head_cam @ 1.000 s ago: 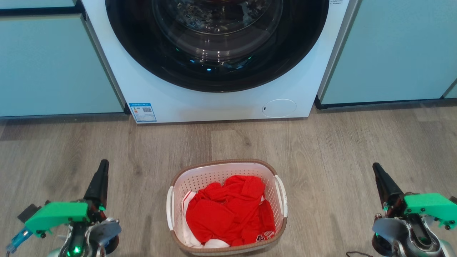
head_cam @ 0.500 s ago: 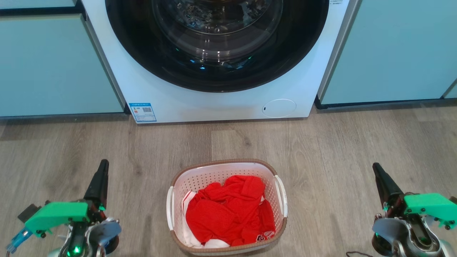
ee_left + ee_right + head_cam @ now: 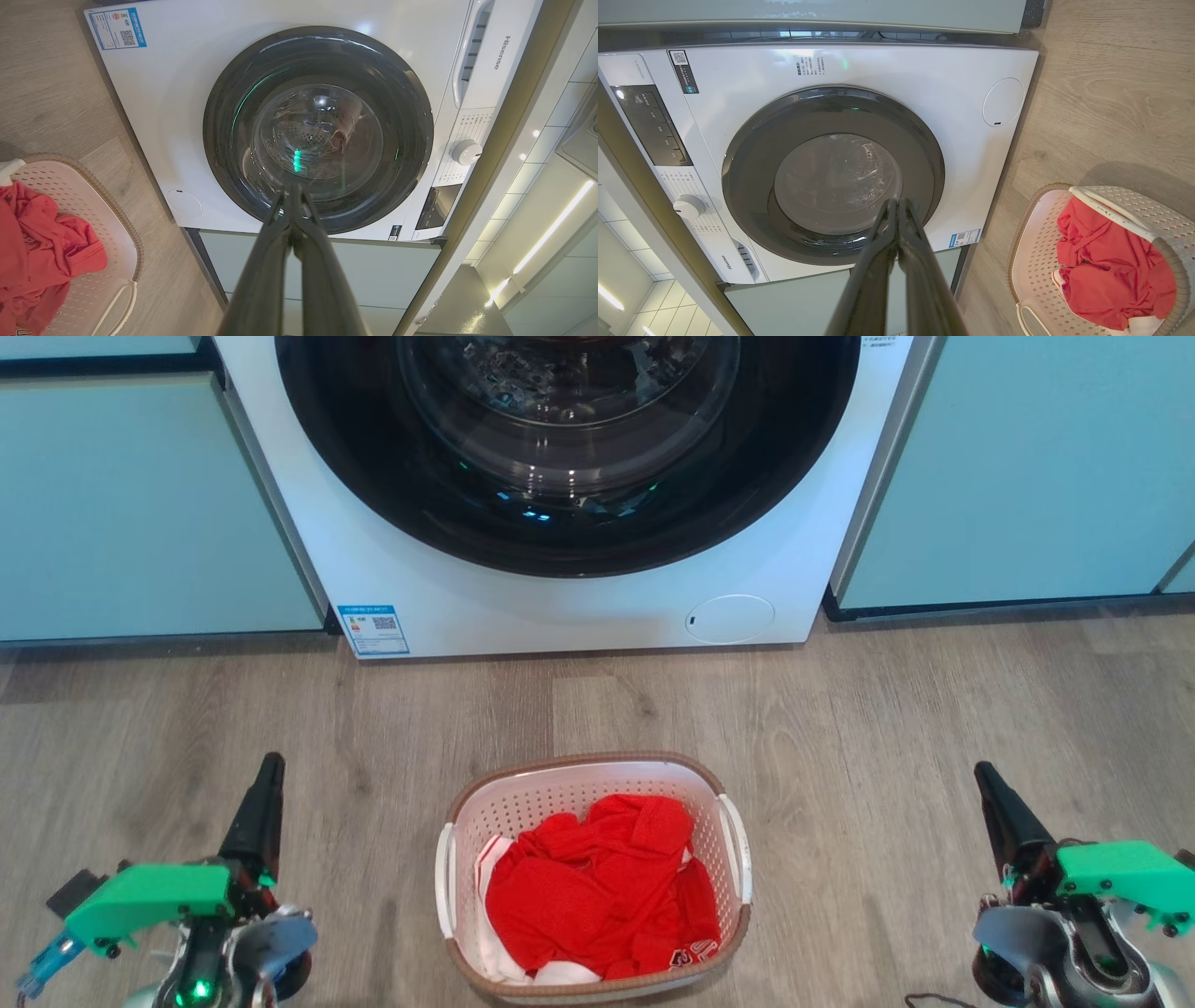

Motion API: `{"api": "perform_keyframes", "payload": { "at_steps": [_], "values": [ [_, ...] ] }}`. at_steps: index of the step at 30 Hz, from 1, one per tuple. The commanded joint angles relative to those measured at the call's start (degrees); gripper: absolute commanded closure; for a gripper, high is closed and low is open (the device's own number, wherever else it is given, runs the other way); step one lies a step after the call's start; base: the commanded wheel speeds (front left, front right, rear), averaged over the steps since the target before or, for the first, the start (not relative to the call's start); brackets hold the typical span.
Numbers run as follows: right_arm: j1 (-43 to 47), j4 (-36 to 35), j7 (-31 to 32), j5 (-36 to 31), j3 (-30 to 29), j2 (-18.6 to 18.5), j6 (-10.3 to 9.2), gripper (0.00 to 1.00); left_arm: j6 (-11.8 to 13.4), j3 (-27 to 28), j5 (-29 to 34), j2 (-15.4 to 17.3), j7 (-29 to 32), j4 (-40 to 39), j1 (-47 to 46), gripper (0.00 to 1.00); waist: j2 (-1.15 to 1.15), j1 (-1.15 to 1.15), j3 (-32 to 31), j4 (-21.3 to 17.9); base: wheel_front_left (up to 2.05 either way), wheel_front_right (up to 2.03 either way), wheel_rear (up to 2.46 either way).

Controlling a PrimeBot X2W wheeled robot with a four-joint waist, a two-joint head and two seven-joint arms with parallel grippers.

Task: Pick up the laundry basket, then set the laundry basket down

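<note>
Here, red clothes [image 3: 597,891] inside the laundry basket [image 3: 551,791]; both jaws fully closed, empty.

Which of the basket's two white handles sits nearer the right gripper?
The right handle of the laundry basket, on the wall facing the right gripper; the left handle faces the left gripper instead.

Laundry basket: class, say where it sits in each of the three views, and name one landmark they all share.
Head view: laundry basket at bottom centre, on the floor.
Left wrist view: laundry basket at the lower left edge, partly cut off.
Right wrist view: laundry basket in the lower right corner.
Shared landmark: the washing machine with its round dark door.
</note>
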Motion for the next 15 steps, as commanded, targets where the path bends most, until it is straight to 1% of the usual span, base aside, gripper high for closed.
{"api": "perform_keyframes", "payload": {
  "at_steps": [1,9,10,12,15],
  "values": [
    [-2.7,-1.8,0.4,-0.6,1.0,-0.4,0.41,1.0,-0.4,2.1,-0.3,0.3,0.2,-1.7,-3.2,1.0,0.0,0.0,0.0,0.0,0.0,0.0,0.0],
    [-2.7,-1.8,0.5,-0.6,0.9,-0.4,0.41,1.0,-0.4,2.1,-0.3,0.3,0.2,-1.7,-3.2,1.0,0.0,0.0,0.0,0.0,0.0,0.0,0.0],
    [0.0,0.0,0.0,0.0,0.0,0.0,0.0,0.0,0.0,0.0,0.0,0.0,0.0,0.0,0.0,0.0,0.0,0.0,0.0,0.0,0.0,0.0,0.0],
    [0.1,0.4,0.0,0.0,0.0,0.0,0.0,0.0,0.0,-0.1,0.0,0.0,0.0,0.4,0.1,0.0,0.0,0.0,0.0,0.0,0.0,0.0,0.0],
    [1.6,3.0,0.0,0.0,0.2,0.4,0.0,0.0,0.1,-0.2,0.0,-0.2,0.0,3.0,2.0,0.0,0.0,0.0,0.0,0.0,0.0,0.0,0.0]
  ]
}}
